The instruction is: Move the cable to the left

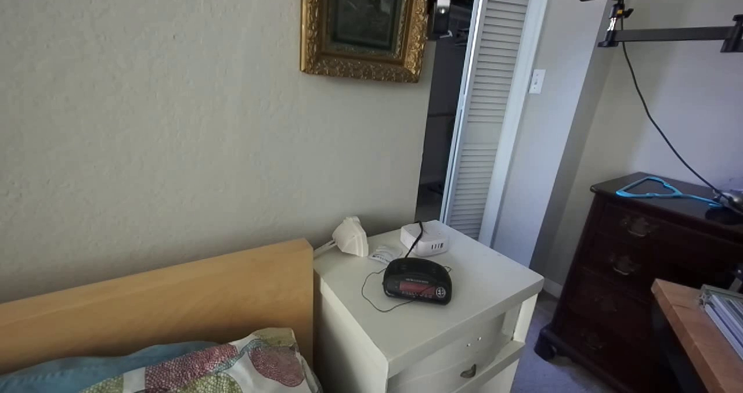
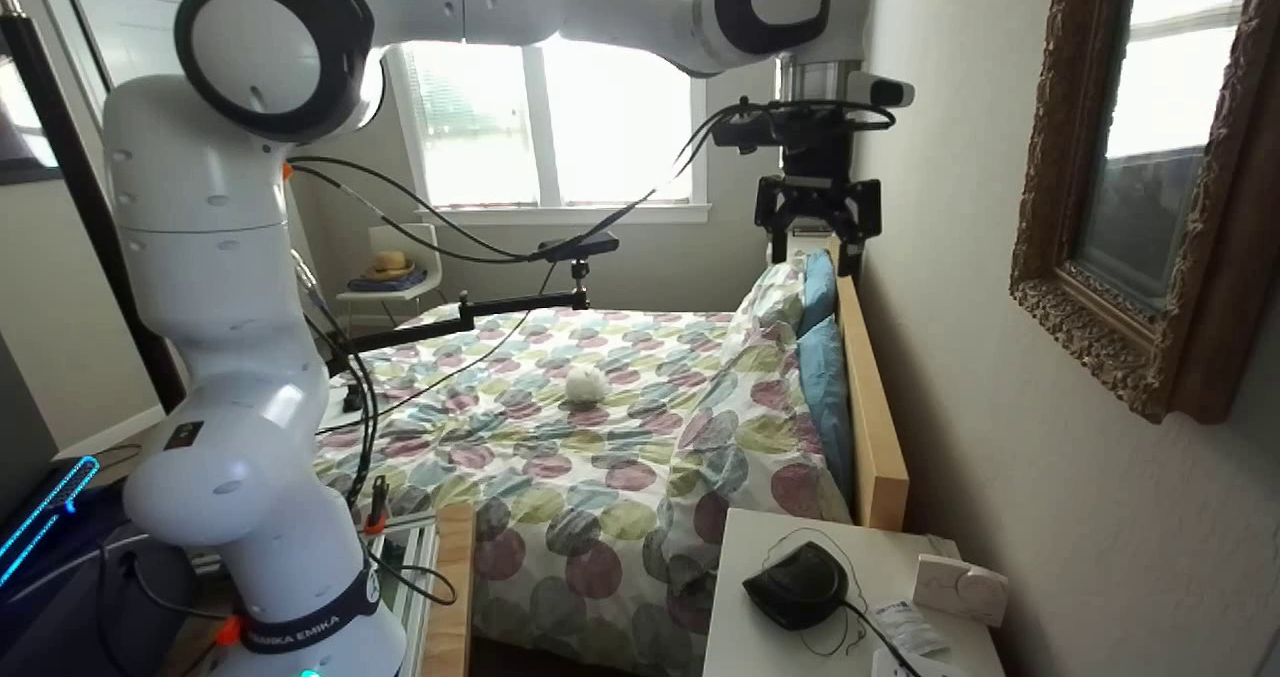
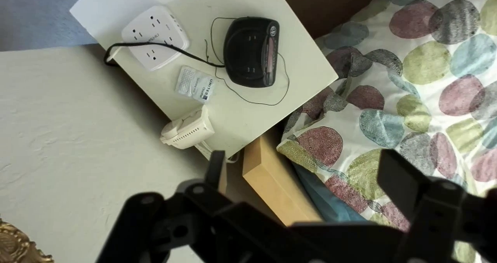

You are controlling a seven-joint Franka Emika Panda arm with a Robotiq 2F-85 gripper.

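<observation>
Stretching from clock (image 3: 248, 53), cable (image 3: 153, 43) points toward wall (image 3: 77, 138).

Wrist view: packet (image 3: 195, 84) reads "UNITED", smaller print illegible. Black band (image 2: 315, 622) on arm (image 2: 240, 497) base reads "RANKA EMIKA" in an exterior view, first letter unclear. Power strip (image 3: 154, 33), clock radio (image 1: 417, 281): lettering too blurred.
</observation>
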